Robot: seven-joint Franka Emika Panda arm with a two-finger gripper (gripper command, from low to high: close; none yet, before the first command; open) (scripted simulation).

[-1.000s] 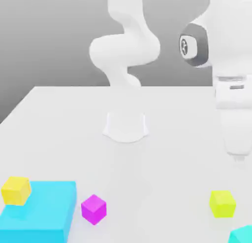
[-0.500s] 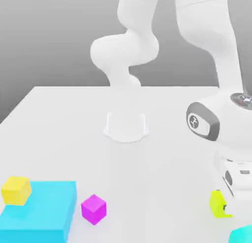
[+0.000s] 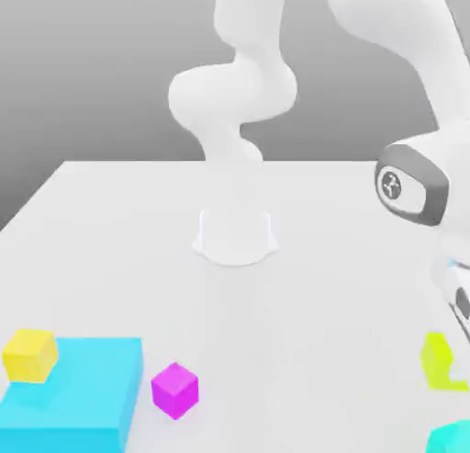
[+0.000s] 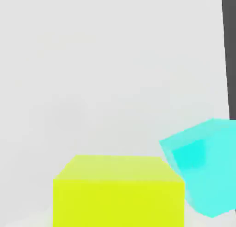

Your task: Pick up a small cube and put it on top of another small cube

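The small lime cube (image 3: 438,360) is at the exterior view's far right, slightly off the white table, with my gripper (image 3: 453,354) shut on it. The white hand above it covers the cube's right side. In the hand view the lime cube (image 4: 119,192) looms close, and a pale cyan cube (image 4: 205,168) lies just beyond it. A small magenta cube (image 3: 174,390) rests on the table towards the exterior view's left, well apart from the gripper.
A flat cyan block (image 3: 87,402) sits at the exterior view's lower left with a golden-yellow cube (image 3: 29,354) on its corner. The cyan cube (image 3: 452,439) lies just in front of the lime cube. The arm's base (image 3: 235,232) stands mid-table. The table edge (image 4: 230,51) is near.
The hand came down over the lime cube and its fingers shut on it. The cube has since shifted right and slightly up with the hand.
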